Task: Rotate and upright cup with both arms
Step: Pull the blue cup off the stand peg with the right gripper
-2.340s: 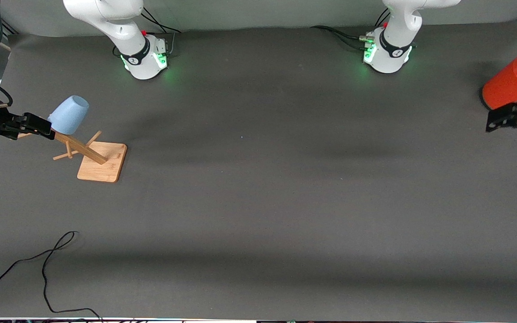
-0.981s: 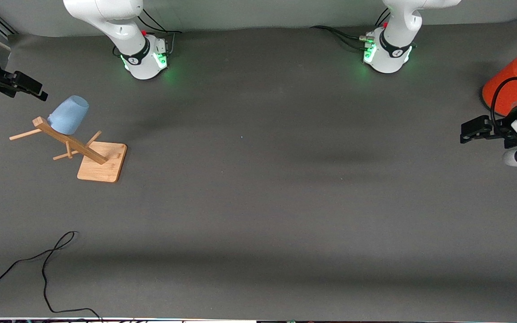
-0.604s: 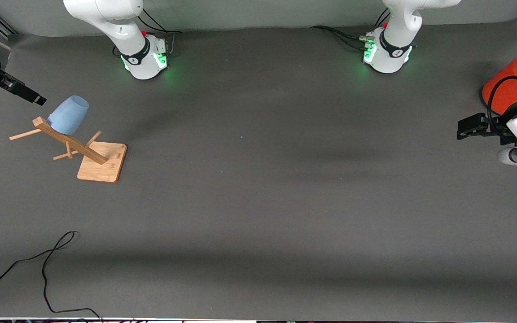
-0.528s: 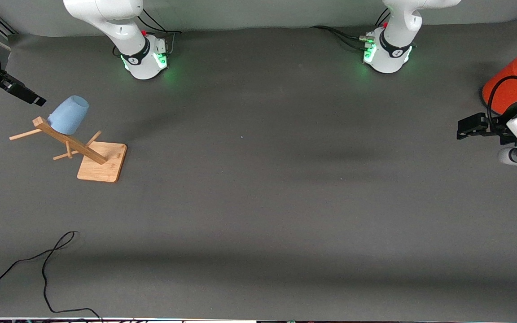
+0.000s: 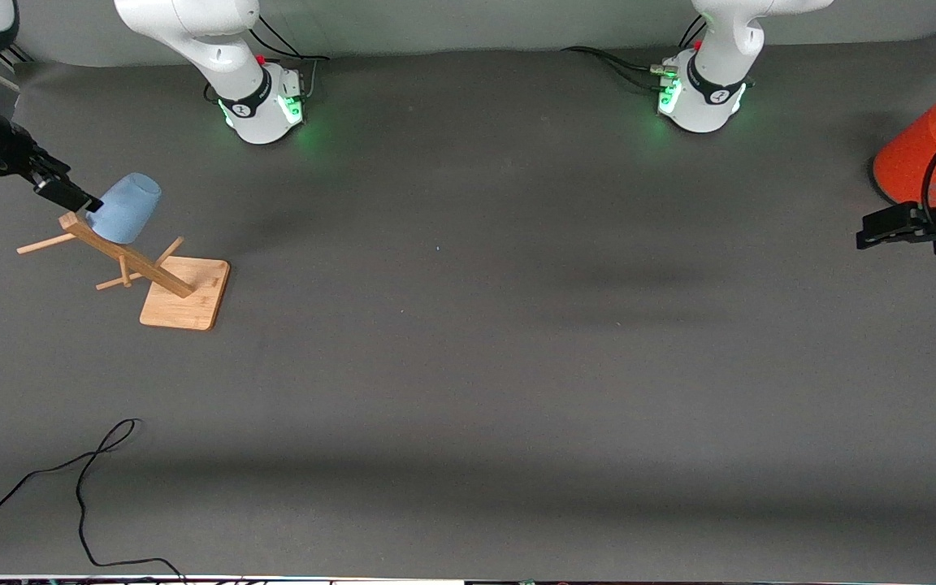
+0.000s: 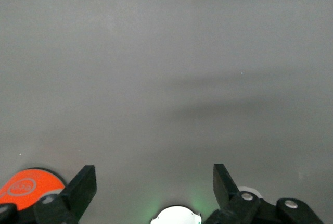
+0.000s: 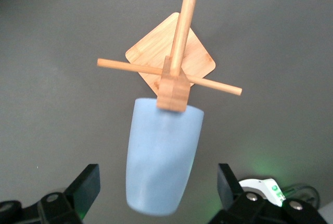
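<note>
The pale-blue cup [image 5: 123, 210] hangs mouth-down and tilted on a peg of a wooden rack [image 5: 185, 305] toward the right arm's end of the table. My right gripper [image 5: 82, 199] is open just beside the cup's narrow base. In the right wrist view the cup [image 7: 162, 159] lies between its two spread fingers [image 7: 86, 185] without touching them. My left gripper [image 5: 870, 237] is open and empty, in the air at the left arm's end of the table, beside the orange can [image 5: 915, 158].
The rack has a square wooden base [image 7: 170, 57] and thin cross pegs. A black cable [image 5: 86, 487] lies on the mat near the front camera. The orange can [image 6: 28, 190] and a white arm base [image 6: 176, 214] show in the left wrist view.
My right gripper has come down from the table's edge to the cup's base. My left gripper has drawn back toward the left arm's end of the table.
</note>
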`<state>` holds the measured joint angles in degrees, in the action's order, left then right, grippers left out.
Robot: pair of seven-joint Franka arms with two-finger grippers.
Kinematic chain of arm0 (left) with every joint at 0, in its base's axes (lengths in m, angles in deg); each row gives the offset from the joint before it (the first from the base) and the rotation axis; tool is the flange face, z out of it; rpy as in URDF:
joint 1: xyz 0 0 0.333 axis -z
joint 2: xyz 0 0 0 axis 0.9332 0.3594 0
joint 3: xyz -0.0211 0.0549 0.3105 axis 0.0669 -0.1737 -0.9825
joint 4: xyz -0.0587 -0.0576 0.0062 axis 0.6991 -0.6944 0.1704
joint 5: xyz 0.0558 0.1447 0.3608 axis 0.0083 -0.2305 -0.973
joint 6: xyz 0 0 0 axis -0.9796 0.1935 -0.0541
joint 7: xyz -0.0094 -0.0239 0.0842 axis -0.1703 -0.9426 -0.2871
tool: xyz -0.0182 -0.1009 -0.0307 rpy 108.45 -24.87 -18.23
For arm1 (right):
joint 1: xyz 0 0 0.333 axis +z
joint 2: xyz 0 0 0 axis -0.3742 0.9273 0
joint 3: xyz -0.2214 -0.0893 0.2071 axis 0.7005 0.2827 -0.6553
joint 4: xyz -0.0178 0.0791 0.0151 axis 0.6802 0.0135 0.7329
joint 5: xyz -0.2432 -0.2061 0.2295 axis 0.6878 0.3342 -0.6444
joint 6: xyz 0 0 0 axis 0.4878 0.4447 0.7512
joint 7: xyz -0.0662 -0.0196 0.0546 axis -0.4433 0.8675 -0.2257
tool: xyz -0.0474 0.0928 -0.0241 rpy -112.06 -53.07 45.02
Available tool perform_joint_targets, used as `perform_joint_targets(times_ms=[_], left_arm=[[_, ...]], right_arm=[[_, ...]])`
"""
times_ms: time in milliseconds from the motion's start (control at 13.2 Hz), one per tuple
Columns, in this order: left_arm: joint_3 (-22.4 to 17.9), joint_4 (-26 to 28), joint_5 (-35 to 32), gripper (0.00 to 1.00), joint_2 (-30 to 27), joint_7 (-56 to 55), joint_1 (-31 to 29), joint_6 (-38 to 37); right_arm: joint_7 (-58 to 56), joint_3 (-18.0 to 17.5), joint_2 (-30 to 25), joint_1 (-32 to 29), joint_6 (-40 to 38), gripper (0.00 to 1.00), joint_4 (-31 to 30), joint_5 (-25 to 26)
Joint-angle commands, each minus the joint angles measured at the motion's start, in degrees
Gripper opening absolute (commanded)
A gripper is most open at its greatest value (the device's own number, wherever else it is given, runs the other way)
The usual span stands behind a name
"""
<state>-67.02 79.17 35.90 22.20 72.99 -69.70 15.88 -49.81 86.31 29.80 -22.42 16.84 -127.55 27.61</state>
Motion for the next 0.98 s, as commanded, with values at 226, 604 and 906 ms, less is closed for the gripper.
perform_joint_targets(times_ms=[226,604,906], left_arm=[[-0.27,-0.11,1.40,1.00,-2.42,0.36,-0.81,-2.63],[-2.20,-0.29,1.59,1.00,-3.56,0.62,-2.22,-4.66],[-1.42,0.94,-4.20,1.00,-3.82,-0.43,-0.91,-1.49]], right_arm=[[1.24,0.94,-0.08,0.19,7.62,1.00,-6.42,-2.21],[1.24,0.94,0.10,0.27,10.79,1.00,-9.68,-2.30],[1.24,0.94,0.19,0.27,11.14,0.87,-9.77,-2.65]])
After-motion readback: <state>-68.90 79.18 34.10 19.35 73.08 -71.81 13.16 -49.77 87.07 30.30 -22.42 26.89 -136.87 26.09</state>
